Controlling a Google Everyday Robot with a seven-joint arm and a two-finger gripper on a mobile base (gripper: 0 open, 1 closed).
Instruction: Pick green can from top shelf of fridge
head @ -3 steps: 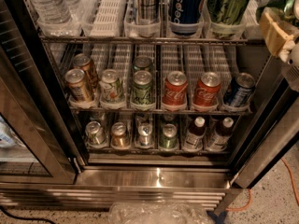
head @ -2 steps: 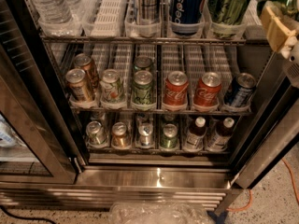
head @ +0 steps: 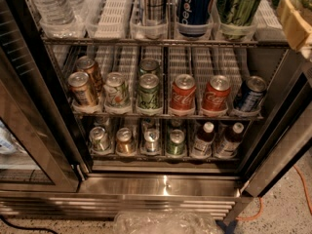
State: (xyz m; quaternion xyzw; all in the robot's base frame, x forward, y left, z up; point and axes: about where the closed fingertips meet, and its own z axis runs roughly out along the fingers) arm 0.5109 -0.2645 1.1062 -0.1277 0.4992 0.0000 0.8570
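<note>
Green can (head: pixel 239 6) upright in the rightmost clear bin (head: pixel 234 34) on the top shelf (head: pixel 112 41) of the fridge (head: pixel 161 186), long axis vertical, just to the left of the tan gripper (head: pixel 295 23) at the upper right edge of view, apart from it; released or clenched, impossible to tell.

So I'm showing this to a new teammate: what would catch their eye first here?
Likely the fridge packed with drinks: the tall green can stands in a clear bin at the right of the top shelf, beside a blue Pepsi can. On the rack below, two red Coca-Cola cans stand out. The end effector sits at the upper right edge, just right of the green can.
</note>
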